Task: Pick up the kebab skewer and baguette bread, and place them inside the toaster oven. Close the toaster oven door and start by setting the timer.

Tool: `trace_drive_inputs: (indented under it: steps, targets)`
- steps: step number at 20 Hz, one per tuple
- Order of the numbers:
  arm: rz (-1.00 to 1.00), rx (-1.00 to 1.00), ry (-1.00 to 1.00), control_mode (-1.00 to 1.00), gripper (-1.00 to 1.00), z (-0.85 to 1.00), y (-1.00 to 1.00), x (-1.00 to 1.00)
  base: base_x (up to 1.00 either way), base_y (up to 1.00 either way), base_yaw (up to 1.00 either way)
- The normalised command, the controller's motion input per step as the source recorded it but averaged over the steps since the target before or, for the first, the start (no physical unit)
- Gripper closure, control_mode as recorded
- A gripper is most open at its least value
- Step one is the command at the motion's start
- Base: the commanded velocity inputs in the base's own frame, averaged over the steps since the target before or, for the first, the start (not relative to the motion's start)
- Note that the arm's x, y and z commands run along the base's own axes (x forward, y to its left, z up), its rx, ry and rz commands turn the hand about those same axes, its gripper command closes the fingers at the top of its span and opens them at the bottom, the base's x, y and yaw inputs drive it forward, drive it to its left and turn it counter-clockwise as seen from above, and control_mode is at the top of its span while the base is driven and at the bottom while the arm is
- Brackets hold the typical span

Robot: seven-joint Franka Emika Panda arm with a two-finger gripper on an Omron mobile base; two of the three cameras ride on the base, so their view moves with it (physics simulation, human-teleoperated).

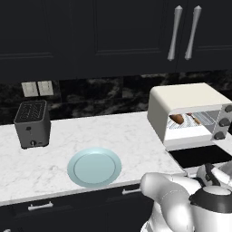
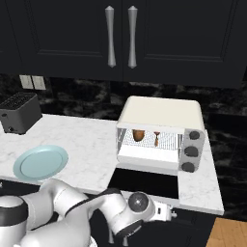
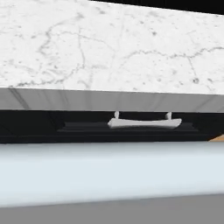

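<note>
The cream toaster oven (image 1: 190, 102) (image 2: 159, 113) stands at the counter's right end. Its glass door (image 1: 199, 155) (image 2: 144, 181) is folded down flat toward me. On the wire rack inside lie the plump baguette bread (image 1: 176, 119) (image 2: 138, 135) and, to its right, the thin kebab skewer (image 1: 195, 119) (image 2: 157, 137). My arm reaches low along the counter front. The gripper (image 2: 166, 212) sits just below the lowered door's front edge, open, with nothing in it. The hand view faces the counter edge, and its fingertips are hidden.
A pale blue plate (image 1: 94, 166) (image 2: 40, 162) lies near the counter's front edge. A dark slot toaster (image 1: 31, 123) (image 2: 19, 113) stands at the back left. A drawer handle (image 3: 144, 123) shows under the marble counter (image 3: 109, 43). Dark cabinets hang overhead.
</note>
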Motion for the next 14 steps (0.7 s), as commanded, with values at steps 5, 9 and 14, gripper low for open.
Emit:
trace_drive_inputs:
  steps: [5,9,14]
  targets:
    - [-0.04,0.04,-0.29,-1.0,-1.0,0.44,0.04,0.82,0.0,0.0,0.0]
    - [-0.02,0.06,-0.19,-1.0,-1.0,0.79,0.0,0.82,0.0,0.0,0.0]
    - [0.0,0.07,-0.02,-1.0,-1.0,1.0,0.0,0.82,0.0,0.0,0.0]
